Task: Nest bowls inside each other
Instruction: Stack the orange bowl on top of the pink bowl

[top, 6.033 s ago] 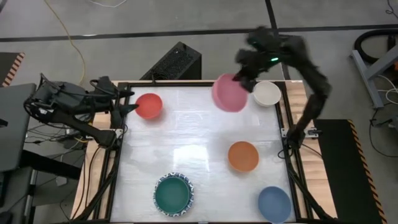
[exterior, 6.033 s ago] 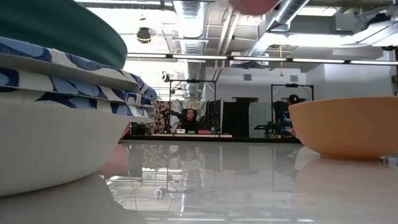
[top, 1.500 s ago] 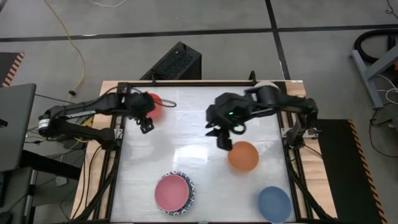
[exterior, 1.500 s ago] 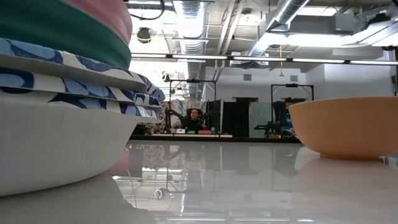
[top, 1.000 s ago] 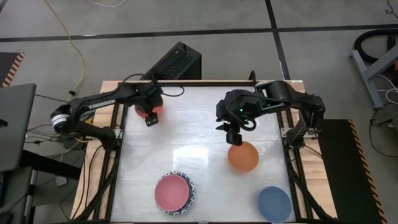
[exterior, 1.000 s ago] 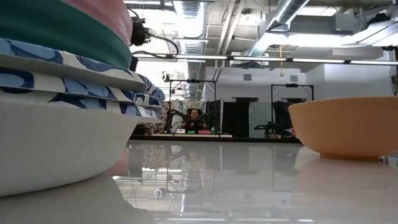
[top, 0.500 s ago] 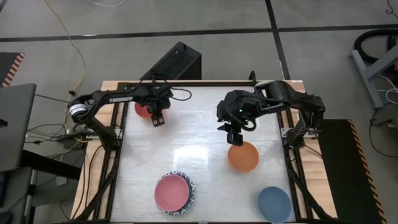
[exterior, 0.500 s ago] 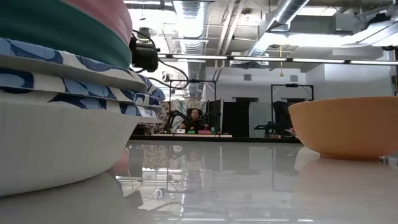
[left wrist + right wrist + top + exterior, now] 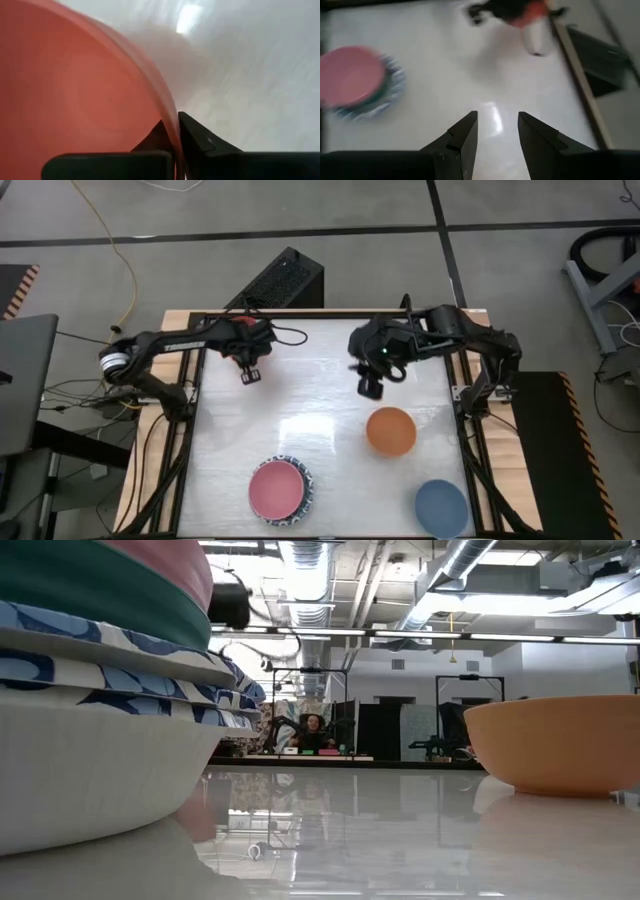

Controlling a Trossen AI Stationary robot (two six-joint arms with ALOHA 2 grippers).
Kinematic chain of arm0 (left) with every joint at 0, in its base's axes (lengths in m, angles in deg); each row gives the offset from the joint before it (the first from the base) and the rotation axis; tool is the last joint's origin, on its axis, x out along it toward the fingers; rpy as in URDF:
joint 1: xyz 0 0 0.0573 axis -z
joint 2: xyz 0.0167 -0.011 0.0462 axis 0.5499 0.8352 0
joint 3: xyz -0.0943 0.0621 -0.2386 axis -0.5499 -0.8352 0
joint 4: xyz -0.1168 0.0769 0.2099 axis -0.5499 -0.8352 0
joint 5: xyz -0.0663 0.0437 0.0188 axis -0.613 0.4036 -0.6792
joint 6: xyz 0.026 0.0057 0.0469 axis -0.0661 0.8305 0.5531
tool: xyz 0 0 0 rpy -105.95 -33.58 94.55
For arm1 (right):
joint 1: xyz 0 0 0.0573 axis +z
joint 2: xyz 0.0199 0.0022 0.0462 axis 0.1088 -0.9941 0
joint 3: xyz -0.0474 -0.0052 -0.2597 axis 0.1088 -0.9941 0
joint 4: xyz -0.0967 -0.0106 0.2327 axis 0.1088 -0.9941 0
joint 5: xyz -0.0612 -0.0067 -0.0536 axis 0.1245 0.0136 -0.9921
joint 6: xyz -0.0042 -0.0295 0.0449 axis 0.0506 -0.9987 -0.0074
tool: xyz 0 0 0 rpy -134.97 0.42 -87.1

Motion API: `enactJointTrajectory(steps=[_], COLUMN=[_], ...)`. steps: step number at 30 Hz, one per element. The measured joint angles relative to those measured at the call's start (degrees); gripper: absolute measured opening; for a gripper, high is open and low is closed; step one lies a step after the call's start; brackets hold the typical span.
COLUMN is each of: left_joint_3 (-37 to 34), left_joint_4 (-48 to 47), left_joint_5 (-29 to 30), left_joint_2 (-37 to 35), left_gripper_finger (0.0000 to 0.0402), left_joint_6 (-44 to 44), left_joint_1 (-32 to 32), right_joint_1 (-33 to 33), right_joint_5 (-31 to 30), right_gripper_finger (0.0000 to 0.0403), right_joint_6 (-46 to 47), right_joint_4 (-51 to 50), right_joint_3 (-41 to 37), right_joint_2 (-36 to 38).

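The red bowl (image 9: 75,90) stands at the table's far left, mostly hidden under my left arm in the high view (image 9: 256,330). My left gripper (image 9: 175,125) is shut on its rim. My right gripper (image 9: 369,386) hangs open over bare table, just beyond the far side of the orange bowl (image 9: 390,431). At the near edge a pink bowl (image 9: 275,489) sits in a green one inside the blue-patterned bowls (image 9: 110,670). A blue bowl (image 9: 441,507) rests at the near right corner. My left gripper has the red bowl's rim (image 9: 171,116) pinched on the side toward the table's middle, one finger (image 9: 159,136) inside the bowl and the other (image 9: 200,137) outside. The fingers come steeply from above. The bowl stays upright.
The table's raised frame (image 9: 196,380) runs along its edges. Open white tabletop lies between the red bowl, the orange bowl and the stack (image 9: 360,82). A person sits far off in the room behind the table (image 9: 314,730).
My left arm has reached farther toward the table's middle and sunk onto the red bowl, which it now covers almost wholly from above. My right gripper has tipped a little, away from the orange bowl.
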Motion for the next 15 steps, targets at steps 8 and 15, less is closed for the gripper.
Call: enactJointTrajectory(steps=[8,15], left_joint_3=[0.0,0.0], left_joint_4=[-3.5,-3.7], left_joint_5=[23.5,39.5], left_joint_2=[-11.4,-14.3], left_gripper_finger=[0.0000,0.0000], left_joint_6=[0.0,3.9], left_joint_1=[11.0,22.3], right_joint_1=[-6.6,-9.5], right_joint_5=[-8.6,-8.3], right_gripper_finger=[0.0159,0.0159], right_joint_6=[4.4,0.7], right_joint_4=[2.5,15.3], right_joint_3=[0.0,0.0], right_joint_2=[0.0,0.0])
